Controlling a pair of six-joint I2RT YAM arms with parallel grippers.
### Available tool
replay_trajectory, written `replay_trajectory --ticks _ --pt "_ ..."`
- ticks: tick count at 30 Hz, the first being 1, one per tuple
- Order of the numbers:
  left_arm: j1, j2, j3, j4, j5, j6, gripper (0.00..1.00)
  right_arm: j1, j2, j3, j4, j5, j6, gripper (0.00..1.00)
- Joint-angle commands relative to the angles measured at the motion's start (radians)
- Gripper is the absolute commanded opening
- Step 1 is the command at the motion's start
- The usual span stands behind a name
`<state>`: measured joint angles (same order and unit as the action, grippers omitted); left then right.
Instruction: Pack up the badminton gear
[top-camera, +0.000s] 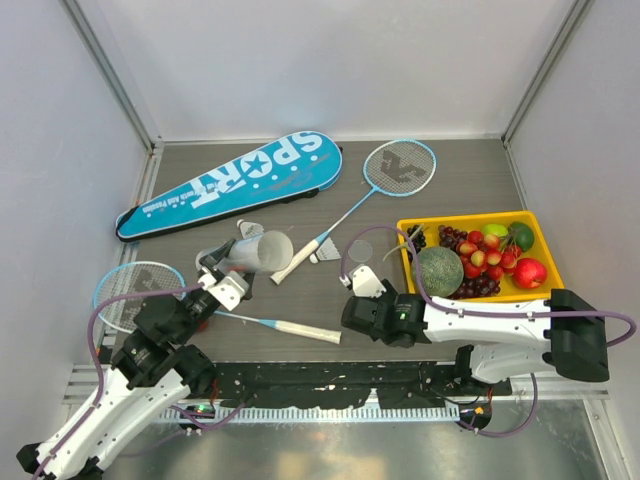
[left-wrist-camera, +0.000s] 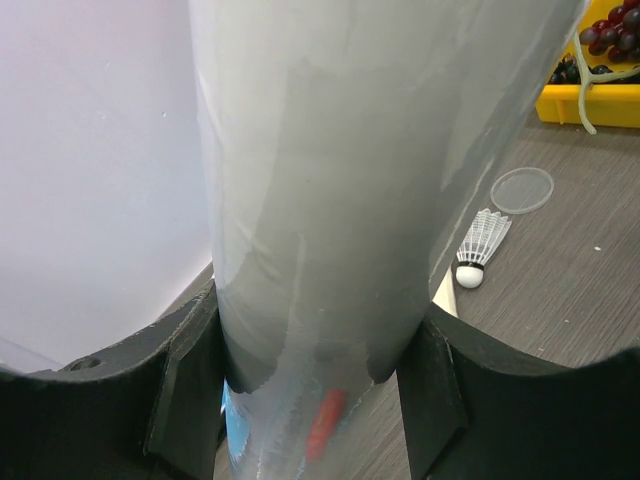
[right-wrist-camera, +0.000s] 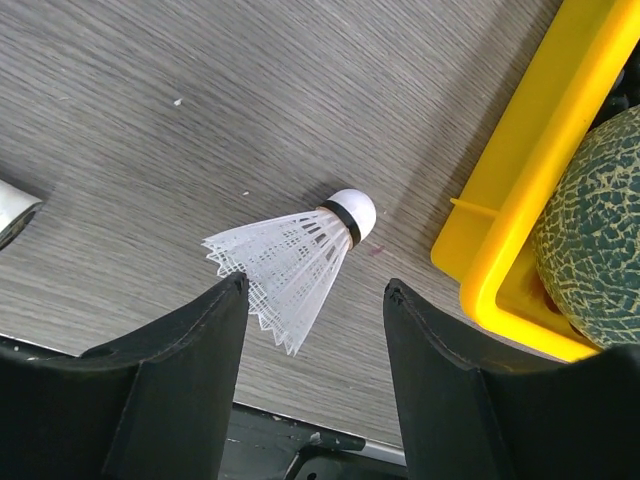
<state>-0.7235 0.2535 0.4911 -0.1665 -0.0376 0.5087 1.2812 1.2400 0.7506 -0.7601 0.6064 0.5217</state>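
- The shuttlecock (right-wrist-camera: 295, 255) lies on its side on the bare table. Its white cork points toward the yellow tray (right-wrist-camera: 520, 180) and its feather skirt fans back toward the wrist.
- The right gripper (right-wrist-camera: 315, 288) hangs directly over it with jaws spread and nothing between them. The skirt sits in the gap and neither finger touches it.
- The shuttlecock's long axis runs slantwise across the gap, so the jaws would close more toward its ends than its sides. The cork is close to the tray rim, so there is little room on that side.
- The right arm is plainly the nearer one. From overhead its own gripper hides this shuttlecock.
- The tube (left-wrist-camera: 330, 180) is clamped between the jaws of the left gripper (left-wrist-camera: 310, 340). Its open mouth seems to face the right arm, though its tilt is hard to judge.
- A second shuttlecock (left-wrist-camera: 480, 245) lies beside the loose lid (left-wrist-camera: 522, 190).
- Farther out, the bag (top-camera: 230, 185) lies flat along the back of the table.
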Motion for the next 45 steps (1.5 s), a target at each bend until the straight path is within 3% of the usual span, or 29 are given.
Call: replay_trajectory --ticks 1,12,18,28,39,45 --pt "0.002 0.004 0.009 0.081 -0.005 0.019 0.00 0.007 0.030 0.046 -0.025 0.055 0.046 0.60" --pt "0.002 0.009 0.007 0.076 -0.005 0.022 0.00 0.012 0.122 0.078 -0.048 0.078 0.060 0.54" --pt "0.002 0.012 0.010 0.073 -0.002 0.024 0.00 0.010 0.141 0.087 -0.064 0.095 0.073 0.41" --pt "0.001 0.021 0.015 0.042 0.007 0.053 0.00 0.012 0.107 0.099 -0.085 0.136 0.101 0.05" --pt "0.001 0.070 0.033 -0.007 0.018 0.092 0.00 0.012 -0.213 0.187 -0.068 0.139 0.052 0.05" --pt "0.002 0.090 0.021 -0.011 0.027 0.116 0.00 0.012 -0.559 0.198 0.161 0.025 -0.037 0.05"
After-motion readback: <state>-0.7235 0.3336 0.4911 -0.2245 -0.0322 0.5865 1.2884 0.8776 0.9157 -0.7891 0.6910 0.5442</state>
